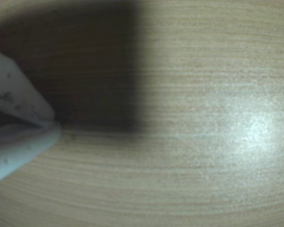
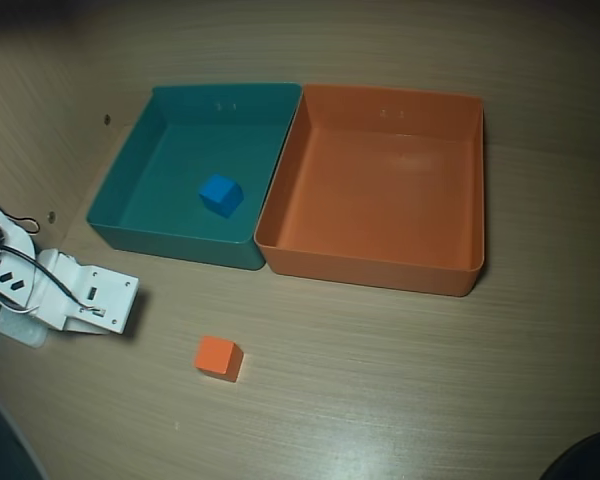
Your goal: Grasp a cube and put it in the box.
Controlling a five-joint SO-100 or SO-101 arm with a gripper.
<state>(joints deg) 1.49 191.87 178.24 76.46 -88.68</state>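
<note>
The small orange cube (image 2: 218, 357) lies on the wooden table, in front of the two trays in the overhead view. The box (image 2: 380, 262), a large orange tray, stands behind it to the right and holds nothing. My white arm (image 2: 80, 300) sits low at the left edge, about a hand's width left of the cube. In the wrist view my gripper (image 1: 54, 124) enters from the left with its two white fingertips touching, shut on nothing. Neither the cube nor the box shows in that view, only bare wood and a dark shadow.
A teal tray (image 2: 170, 240) stands against the box's left wall with a small blue cube (image 2: 220, 194) inside. Black cables (image 2: 5, 285) loop over the arm at the left. The table edge runs along the lower left.
</note>
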